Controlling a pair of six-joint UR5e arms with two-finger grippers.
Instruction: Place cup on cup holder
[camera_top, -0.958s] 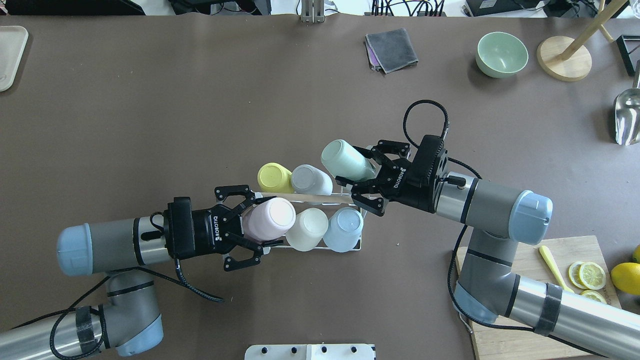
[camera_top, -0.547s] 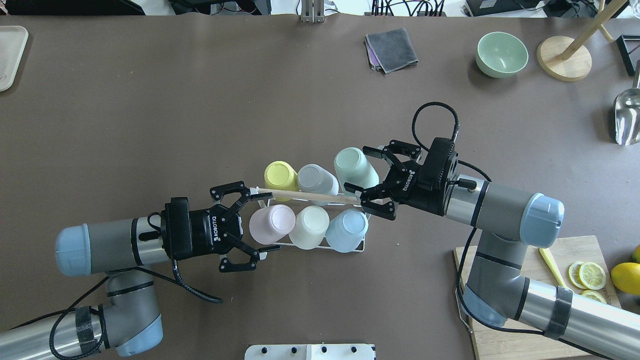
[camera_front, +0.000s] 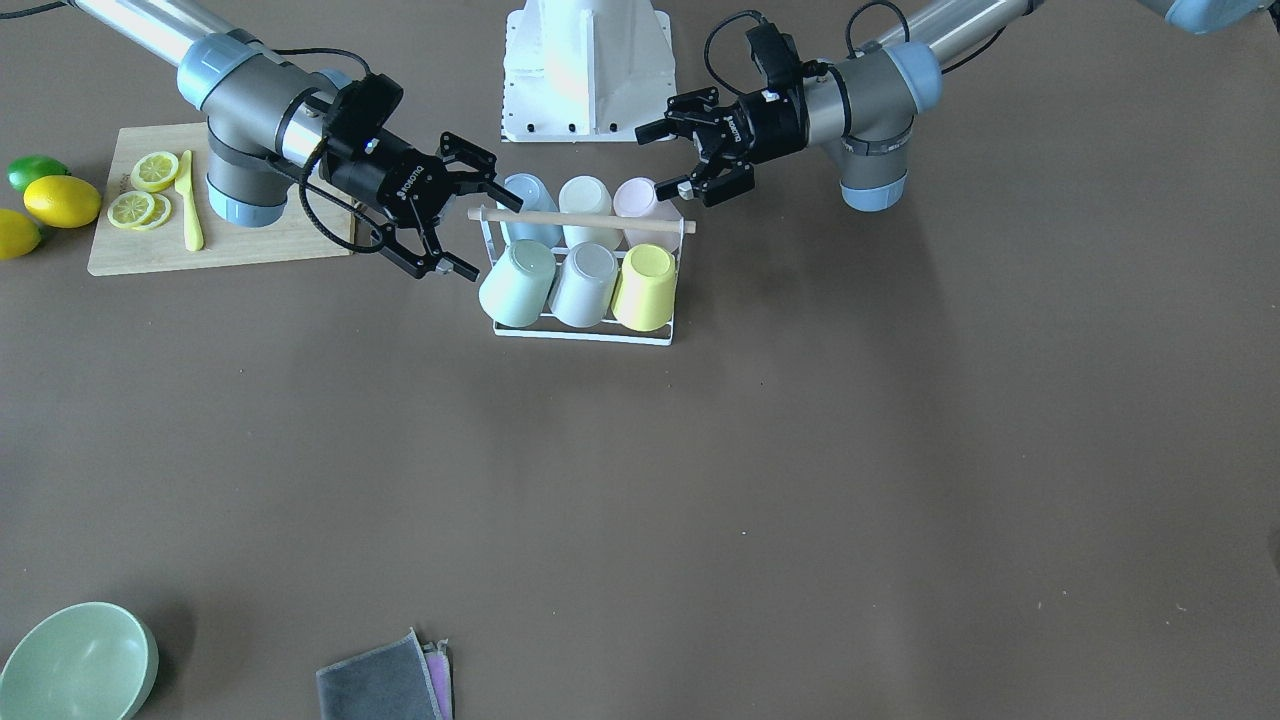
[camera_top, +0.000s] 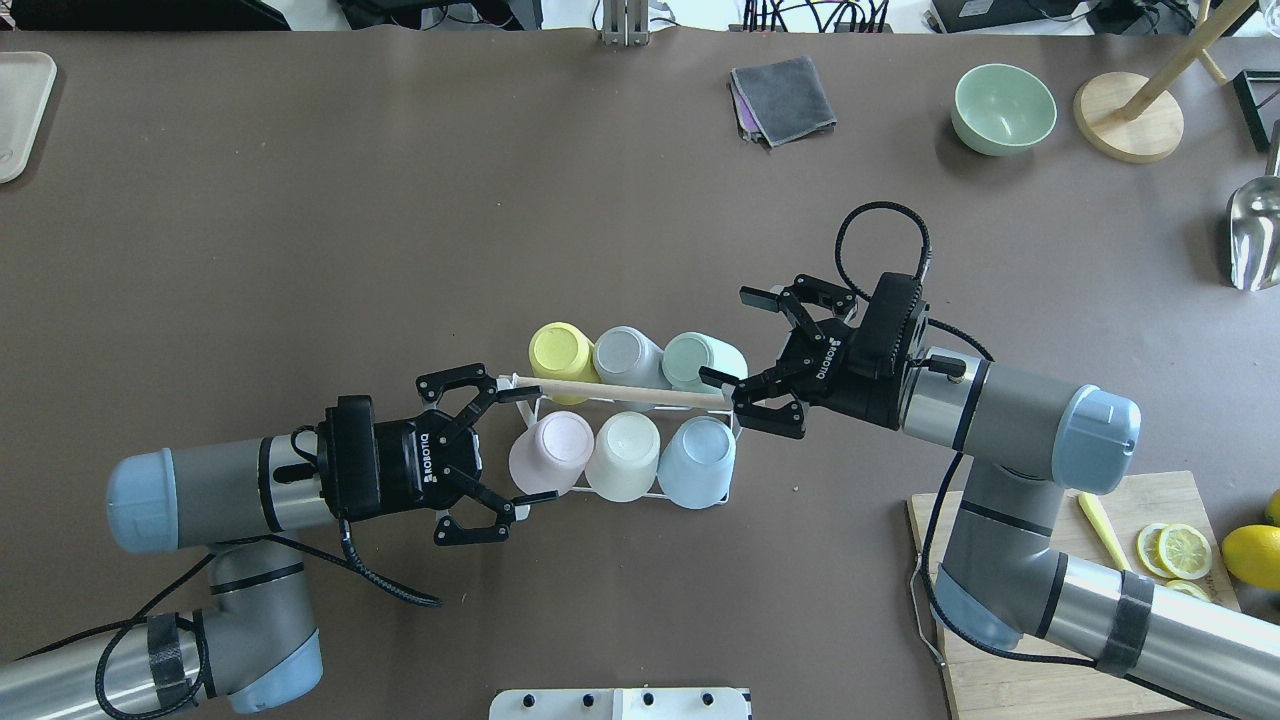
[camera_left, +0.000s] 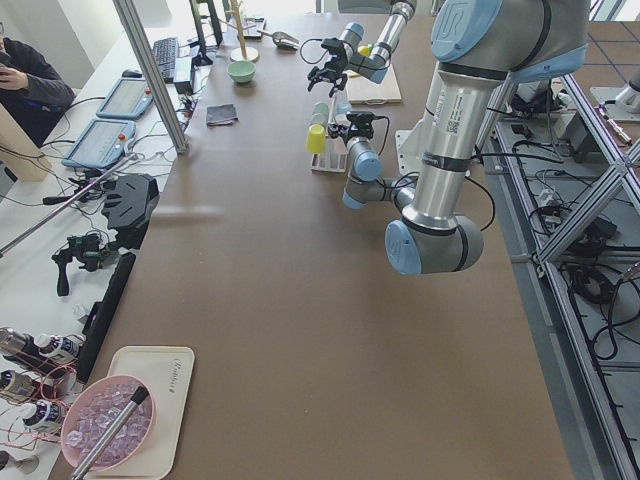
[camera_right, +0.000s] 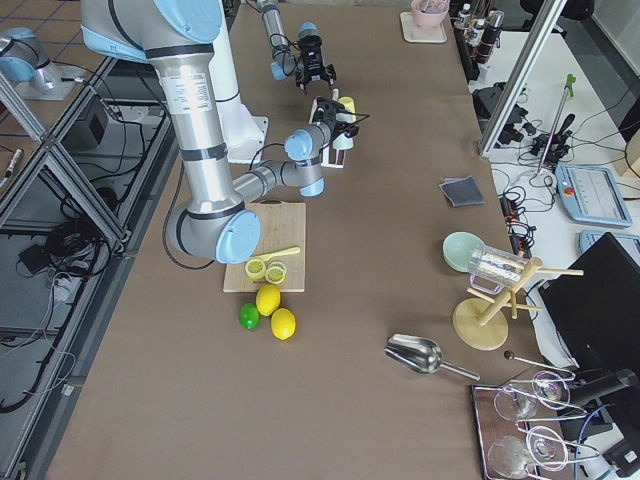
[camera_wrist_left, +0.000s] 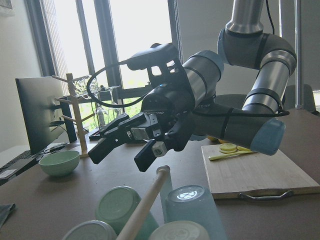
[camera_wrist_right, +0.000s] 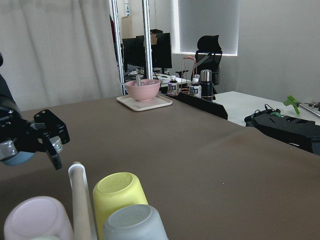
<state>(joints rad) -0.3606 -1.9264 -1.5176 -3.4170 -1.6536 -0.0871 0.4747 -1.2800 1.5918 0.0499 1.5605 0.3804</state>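
The white wire cup holder (camera_top: 727, 478) with its wooden rod (camera_top: 620, 389) stands mid-table and carries several upturned cups: yellow (camera_top: 558, 348), grey (camera_top: 625, 355) and mint green (camera_top: 700, 360) in the far row, pink (camera_top: 550, 452), cream (camera_top: 622, 455) and blue (camera_top: 695, 460) in the near row. My left gripper (camera_top: 530, 443) is open and empty, with its fingers on either side of the pink cup's left part. My right gripper (camera_top: 728, 338) is open and empty, just right of the mint cup. The front view shows the holder (camera_front: 585, 335) and both open grippers, left (camera_front: 665, 160) and right (camera_front: 480, 225).
A cutting board (camera_top: 1010, 690) with lemon slices (camera_top: 1180, 548) and a yellow knife lies under my right arm. At the back are a grey cloth (camera_top: 783, 98), a green bowl (camera_top: 1003, 108), a wooden stand (camera_top: 1128, 115) and a metal scoop (camera_top: 1255, 235). A tray (camera_top: 20, 110) is at the far left.
My right gripper set the mint cup on the holder's far row, opened and drew back right. My left gripper let go of the pink cup and stayed in place.
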